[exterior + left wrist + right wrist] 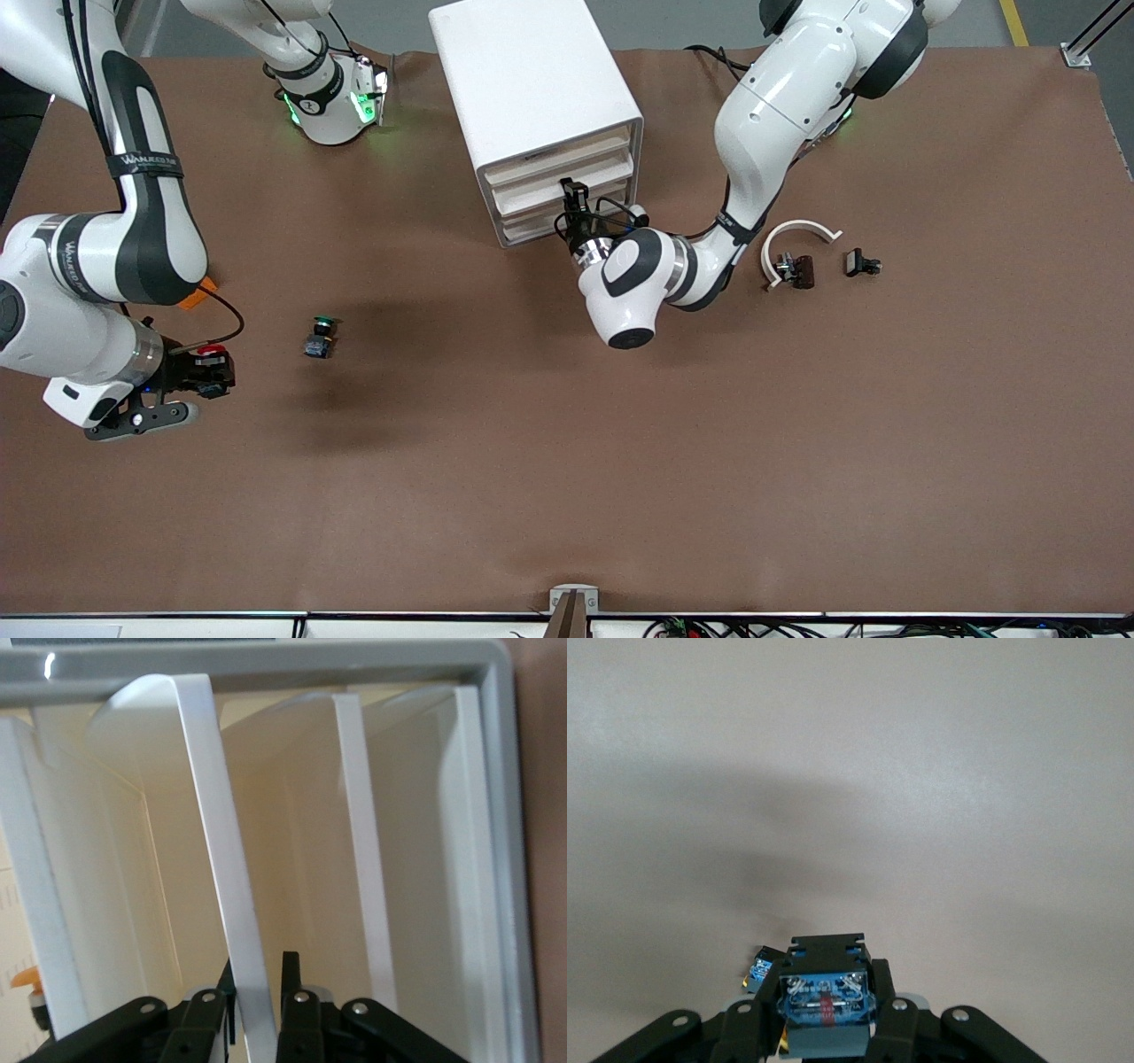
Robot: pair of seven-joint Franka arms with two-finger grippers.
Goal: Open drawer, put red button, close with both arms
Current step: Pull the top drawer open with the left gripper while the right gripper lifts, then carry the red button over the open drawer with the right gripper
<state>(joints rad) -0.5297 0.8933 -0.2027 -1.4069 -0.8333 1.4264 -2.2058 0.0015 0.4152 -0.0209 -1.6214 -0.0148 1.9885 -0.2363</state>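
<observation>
Item 1, left gripper (574,190): I have it at the front of the white drawer unit (536,84), its fingers (292,979) closed on the lip of the middle drawer (221,877); the wrist view shows that thin white edge pinched between them. The drawer looks drawn out a little.

Item 2, right gripper (205,372): up over the counter (567,461) at the right arm's end, clamped on the red button (211,352), red cap showing from the front camera, blue-grey underside (824,1001) in the wrist view.

Item 3, green-capped switch (320,338): on the counter, near the right gripper, untouched. An orange block (197,293) peeks out beside the right arm.

Step in hand, as I judge it: opening the drawer, button already lifted. Next move calls for a straight pull by the left arm, then carrying the button over the opened drawer.
</observation>
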